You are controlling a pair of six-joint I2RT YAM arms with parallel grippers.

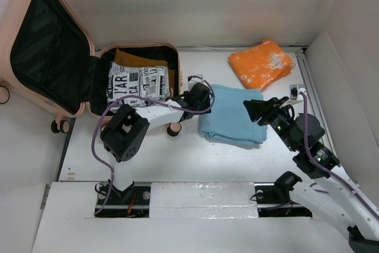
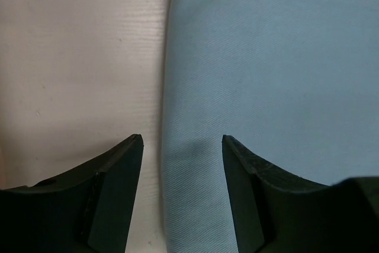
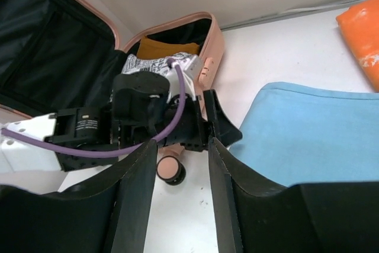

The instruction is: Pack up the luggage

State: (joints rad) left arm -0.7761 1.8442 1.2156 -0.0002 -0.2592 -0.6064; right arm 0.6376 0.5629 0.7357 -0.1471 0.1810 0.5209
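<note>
Luggage [image 1: 47,45]: lies open at the far left of the table [image 1: 177,152], its lid tipped back to the left. The base compartment holds a newsprint-patterned cloth [image 1: 137,84] over a mustard cloth [image 1: 133,58].
Folded blue cloth [image 1: 234,117]: lies flat just right of the luggage, between both grippers.
Orange cloth [image 1: 262,63]: far right, right beside the blue cloth.
Left gripper [image 2: 182,139]: jaws parted and empty over the blue cloth's left edge. The luggage is just to its left, so this arm is the nearer.
Right gripper [image 3: 182,141]: jaws parted and empty, near the blue cloth's right edge.
</note>
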